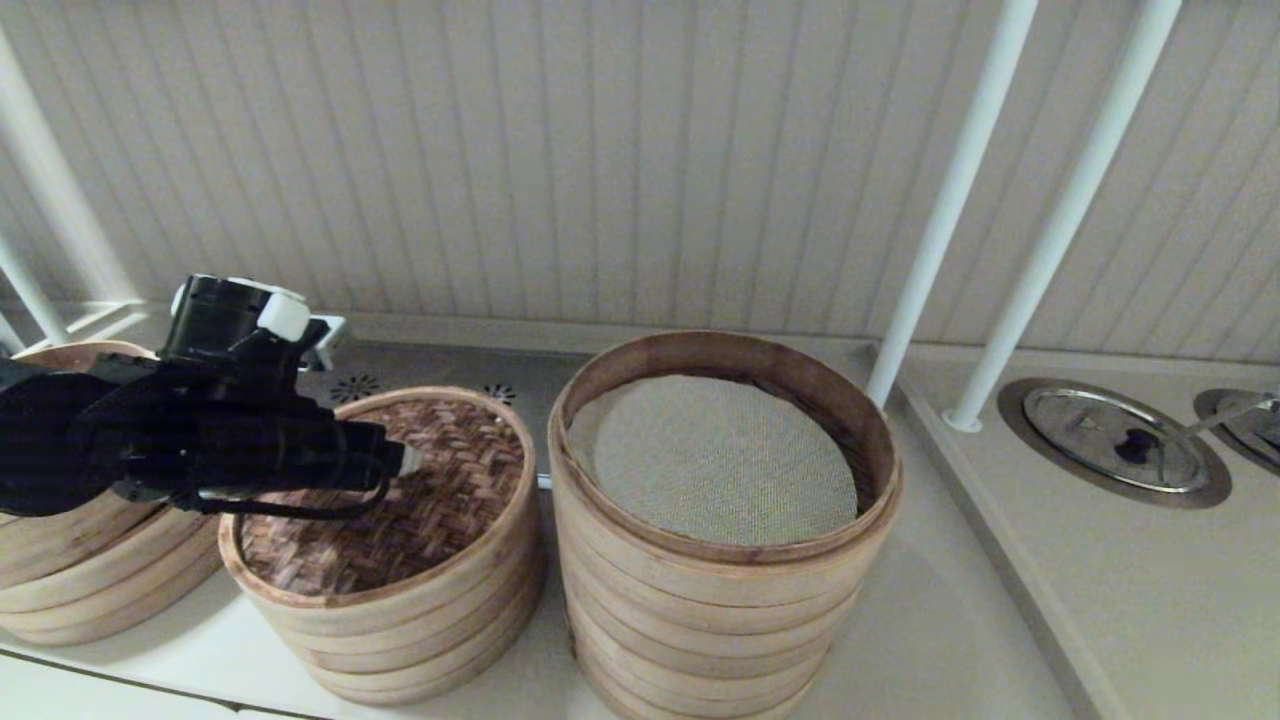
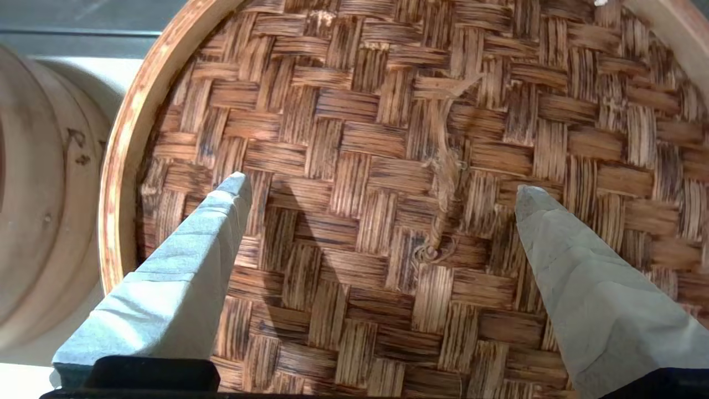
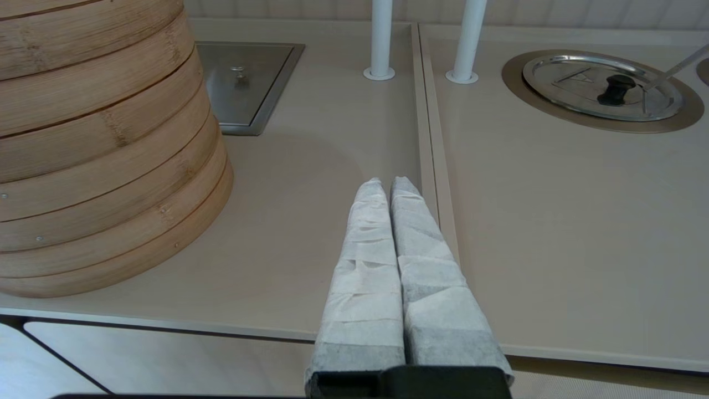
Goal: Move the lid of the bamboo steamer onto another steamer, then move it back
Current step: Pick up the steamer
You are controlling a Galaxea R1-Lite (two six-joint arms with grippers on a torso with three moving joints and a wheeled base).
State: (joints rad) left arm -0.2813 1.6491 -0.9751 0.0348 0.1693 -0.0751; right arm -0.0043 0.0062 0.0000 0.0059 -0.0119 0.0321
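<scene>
The bamboo steamer lid (image 1: 440,500), dark woven top in a pale rim, lies on the shorter middle stack. My left gripper (image 1: 405,460) hovers just over it, open. In the left wrist view the lid (image 2: 388,111) fills the frame, and the left gripper (image 2: 383,188) has its fingers spread wide with a frayed twine knot (image 2: 443,177) between them. They hold nothing. The other steamer (image 1: 715,590), the tallest stack with a beige mesh liner (image 1: 715,455), stands uncovered just right of the lid. My right gripper (image 3: 388,183) rests shut and empty over the counter, right of that steamer (image 3: 99,155).
A third bamboo stack (image 1: 80,570) sits at far left, partly behind my left arm. Two white poles (image 1: 940,220) rise behind the tall stack. A round metal lid with a black knob (image 1: 1115,435) is set in the counter at right. A steel hatch (image 3: 243,83) lies behind.
</scene>
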